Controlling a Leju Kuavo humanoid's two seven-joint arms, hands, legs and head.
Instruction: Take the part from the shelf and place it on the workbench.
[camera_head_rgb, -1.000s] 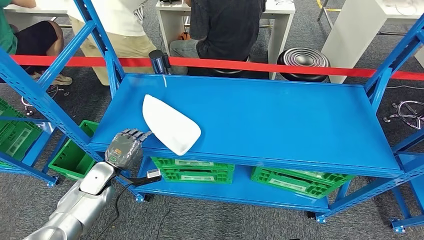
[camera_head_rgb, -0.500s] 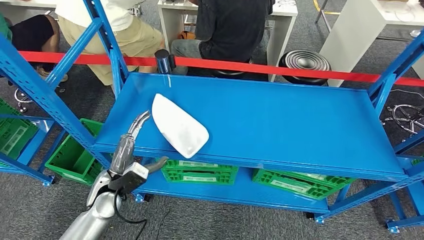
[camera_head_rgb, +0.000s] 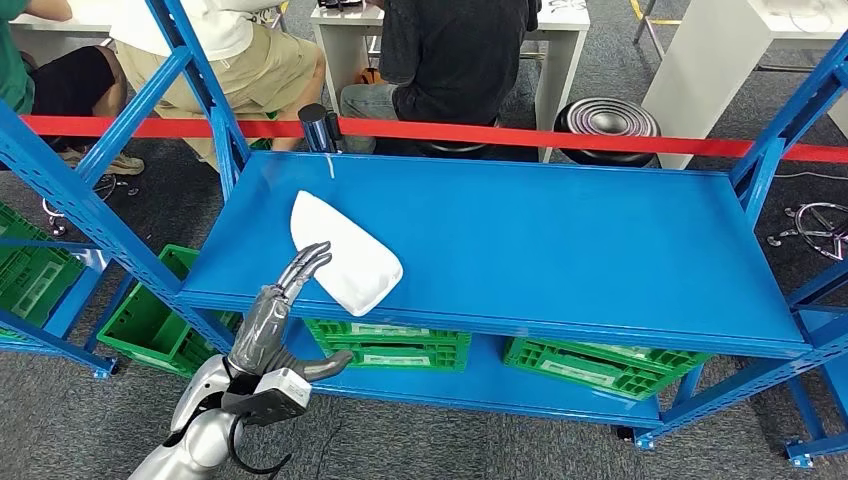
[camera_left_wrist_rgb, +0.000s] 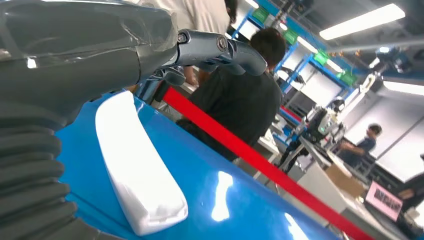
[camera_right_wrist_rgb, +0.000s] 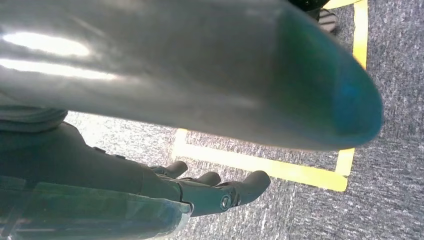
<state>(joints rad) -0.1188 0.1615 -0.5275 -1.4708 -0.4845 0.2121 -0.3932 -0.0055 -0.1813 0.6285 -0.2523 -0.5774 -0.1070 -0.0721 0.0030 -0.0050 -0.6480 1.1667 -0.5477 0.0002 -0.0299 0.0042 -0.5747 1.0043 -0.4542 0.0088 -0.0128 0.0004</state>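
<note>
broad blue metal shelf (camera_head_rgb: 560, 240), top board: carries the smooth white elongated plastic part (camera_head_rgb: 345, 252), lying flat near the front left edge, one end close to the lip. left robot hand (camera_head_rgb: 285, 300) raised at that edge, fingers spread and holding nothing, fingertips just over the part's near side, thumb out below the board; contact not clear from the head view. best done, by judgement: reach fingers over the rounded top, bring thumb under or against the near edge, close firmly before lifting, since the shell looks slick and could slide. right robot hand (camera_right_wrist_rgb: 210, 192) hangs over grey carpet with yellow floor lines, fingers open and nearly straight, holding nothing.

around: blue uprights (camera_head_rgb: 110, 170) flanking the arm's path, red barrier tape (camera_head_rgb: 560, 135) behind, seated people beyond, green plastic crates (camera_head_rgb: 390, 345) on the lower board.
</note>
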